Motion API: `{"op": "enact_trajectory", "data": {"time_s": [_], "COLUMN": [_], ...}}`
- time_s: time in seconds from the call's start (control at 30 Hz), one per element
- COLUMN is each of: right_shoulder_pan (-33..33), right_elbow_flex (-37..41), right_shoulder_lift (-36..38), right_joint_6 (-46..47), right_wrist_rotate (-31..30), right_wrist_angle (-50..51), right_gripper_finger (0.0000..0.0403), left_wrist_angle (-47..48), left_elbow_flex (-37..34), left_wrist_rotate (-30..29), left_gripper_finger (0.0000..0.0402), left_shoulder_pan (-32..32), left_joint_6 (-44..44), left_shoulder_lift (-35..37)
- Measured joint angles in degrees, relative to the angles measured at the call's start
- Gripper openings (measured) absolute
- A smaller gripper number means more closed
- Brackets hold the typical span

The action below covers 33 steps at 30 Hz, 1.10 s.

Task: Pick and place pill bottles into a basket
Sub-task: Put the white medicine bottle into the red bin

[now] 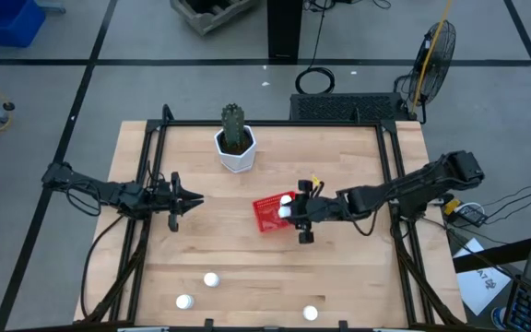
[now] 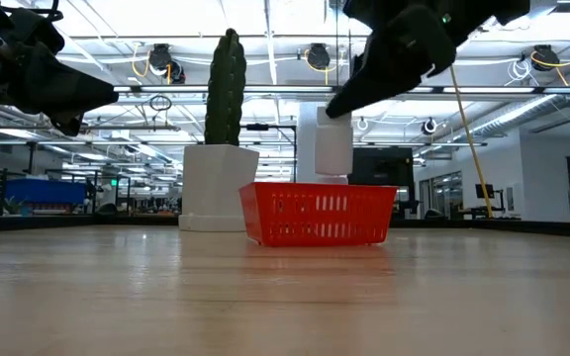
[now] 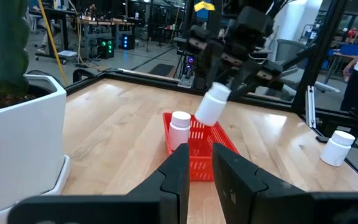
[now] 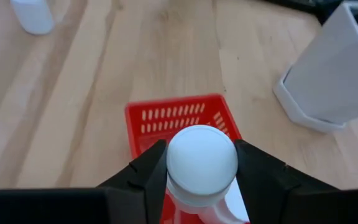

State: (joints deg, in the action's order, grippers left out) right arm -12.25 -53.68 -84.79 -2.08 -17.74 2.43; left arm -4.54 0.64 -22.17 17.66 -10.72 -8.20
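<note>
Right gripper (image 1: 293, 211) above the red basket (image 1: 270, 214), fingers (image 4: 143, 177) clamped on 1 white pill bottle (image 4: 202, 162), held in the air over the basket's right part; in the low view, bottle (image 2: 332, 146) hanging clear above the basket rim (image 2: 315, 188). Basket standing a little right of the table's (image 1: 358, 267) middle, nearer the far edge than the near one. 1 more pill bottle (image 3: 179, 129) seen upright in the left wrist view at the basket, whether inside it or just beside it not clear. 3 pill bottles near the table's near edge: 1 (image 1: 211, 278) left of middle, 1 (image 1: 184, 302) closer to the near-left corner, 1 (image 1: 311, 314) right of middle at the near edge. White plant pot (image 1: 236, 152) with green cactus (image 1: 234, 124) toward the far edge, well apart from the basket. Left gripper (image 1: 190, 198) over the table's left half, holding nothing, fingers (image 3: 176, 171) close together with a narrow gap.
</note>
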Motion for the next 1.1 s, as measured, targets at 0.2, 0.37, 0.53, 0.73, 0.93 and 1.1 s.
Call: {"op": "enact_trajectory", "data": {"time_s": [0.2, 0.37, 0.53, 0.73, 0.93, 1.1], "right_shoulder_pan": [1.31, 1.65, 2.72, 3.3, 3.71, 4.44], "right_elbow_flex": [3.21, 4.65, 6.44, 9.79, 11.59, 12.23], "right_shoulder_lift": [0.0, 0.09, 0.02, 0.0, 0.0, 0.0], "right_joint_6": [2.79, 3.11, 4.45, 5.5, 6.08, 7.2], "right_wrist_rotate": [1.42, 1.53, 2.15, 3.08, 4.46, 4.57], "right_wrist_angle": [-1.31, -4.15, -4.78, -9.04, -11.29, -11.24], "right_gripper_finger": [0.0155, 0.0151, 0.0155, 0.0152, 0.016, 0.0157], "left_wrist_angle": [0.0, 0.02, 0.02, 0.02, 0.02, 0.02], "left_elbow_flex": [0.0, 0.0, 0.0, 0.0, 0.0, 0.0], "left_wrist_rotate": [0.0, 0.0, 0.0, 0.0, 0.0, 0.0], "left_gripper_finger": [0.0074, 0.0074, 0.0074, 0.0074, 0.0074, 0.0074], "left_shoulder_pan": [0.01, 0.01, 0.01, 0.01, -0.01, 0.0], "left_joint_6": [0.0, 0.0, 0.0, 0.0, 0.0, 0.0], "left_shoulder_lift": [-0.01, -0.01, 0.01, -0.01, -0.01, 0.0]}}
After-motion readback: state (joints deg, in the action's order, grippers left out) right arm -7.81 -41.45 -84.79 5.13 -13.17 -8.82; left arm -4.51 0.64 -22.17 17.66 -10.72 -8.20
